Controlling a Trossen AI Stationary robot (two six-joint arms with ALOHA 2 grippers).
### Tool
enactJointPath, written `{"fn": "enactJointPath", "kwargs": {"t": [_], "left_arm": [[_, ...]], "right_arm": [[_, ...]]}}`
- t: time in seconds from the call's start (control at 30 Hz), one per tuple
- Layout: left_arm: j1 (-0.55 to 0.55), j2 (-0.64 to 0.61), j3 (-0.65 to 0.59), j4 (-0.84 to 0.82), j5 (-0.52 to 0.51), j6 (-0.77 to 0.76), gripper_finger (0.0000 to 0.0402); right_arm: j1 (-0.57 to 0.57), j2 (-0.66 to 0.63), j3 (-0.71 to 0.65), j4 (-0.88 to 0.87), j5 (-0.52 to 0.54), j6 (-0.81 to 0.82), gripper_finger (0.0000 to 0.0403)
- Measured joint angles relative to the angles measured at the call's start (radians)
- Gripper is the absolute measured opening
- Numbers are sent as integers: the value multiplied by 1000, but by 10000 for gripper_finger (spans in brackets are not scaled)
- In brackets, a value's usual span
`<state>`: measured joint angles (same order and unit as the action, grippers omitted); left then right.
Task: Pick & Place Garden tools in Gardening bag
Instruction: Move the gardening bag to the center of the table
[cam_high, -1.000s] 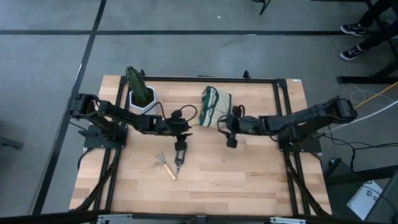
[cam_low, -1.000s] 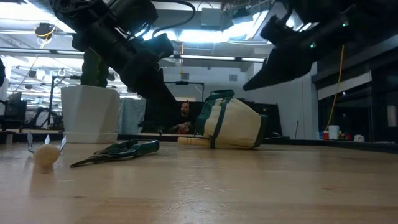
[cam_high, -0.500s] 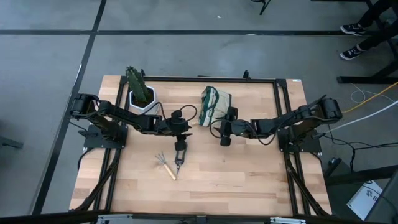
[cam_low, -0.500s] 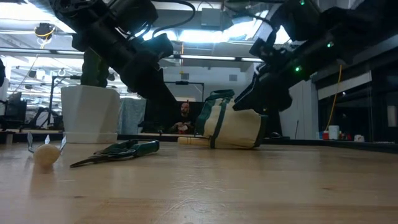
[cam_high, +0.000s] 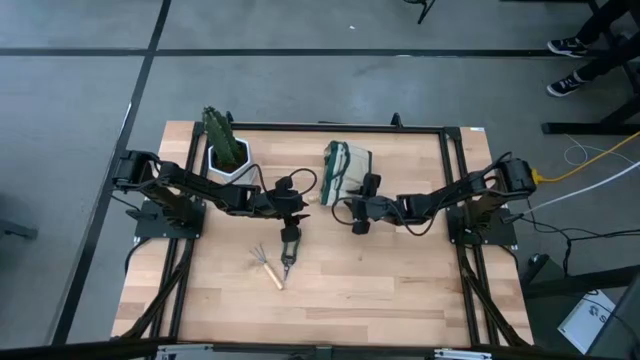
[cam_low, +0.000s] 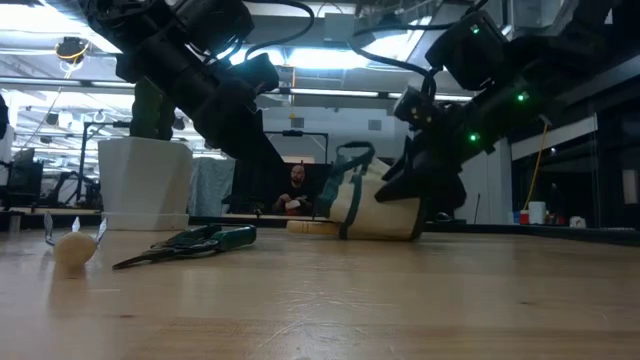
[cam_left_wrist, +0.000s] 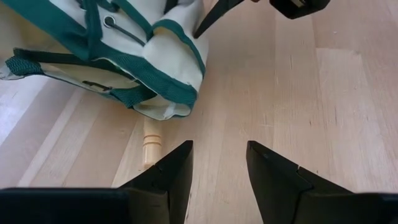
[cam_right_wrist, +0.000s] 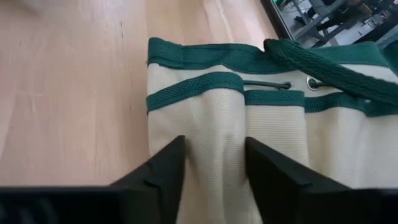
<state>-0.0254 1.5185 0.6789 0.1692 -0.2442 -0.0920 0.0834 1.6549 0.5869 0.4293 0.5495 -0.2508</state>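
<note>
High view: the gardening bag (cam_high: 346, 170) is seen lying on its side at about 12 o'clock of the table centre, with the right gripper (cam_high: 360, 205) pressed in at its 5 o'clock edge. From the right wrist view, the right fingers (cam_right_wrist: 163, 168) are spread with a fold of the bag's cream fabric (cam_right_wrist: 214, 149) bulging between them; whether the fold is already pinched cannot be told. The left gripper (cam_high: 291, 232) is held at 9 o'clock of table centre, its jaws parted and empty, just above the pruning shears (cam_high: 288, 262). The claw rake (cam_high: 266, 267) lies just beside the shears at their 9 o'clock. A wooden handle (cam_left_wrist: 151, 144), probably the trowel's, pokes out from under the bag.

Several risks are judged likely. If only a thin fold is nipped, the cloth could slip free when lifted, and the bag would flop back. Should the bag be dragged, the handle beneath it may be pushed away. If the mouth is left collapsed, tools brought over could be blocked at the rim.
</note>
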Motion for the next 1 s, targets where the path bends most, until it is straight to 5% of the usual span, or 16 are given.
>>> {"fn": "enactJointPath", "kwargs": {"t": [0.3, 0.7, 1.0], "left_arm": [[0, 0, 0, 0, 0, 0, 144], [0, 0, 0, 0, -14, -2, 143], [0, 0, 0, -5, -34, 39, 143]], "right_arm": [[0, -1, 0, 1, -2, 70, 10], [-5, -180, -72, 9, 18, 304, 2], [18, -277, -358, 488, 31, 425, 1]]}}
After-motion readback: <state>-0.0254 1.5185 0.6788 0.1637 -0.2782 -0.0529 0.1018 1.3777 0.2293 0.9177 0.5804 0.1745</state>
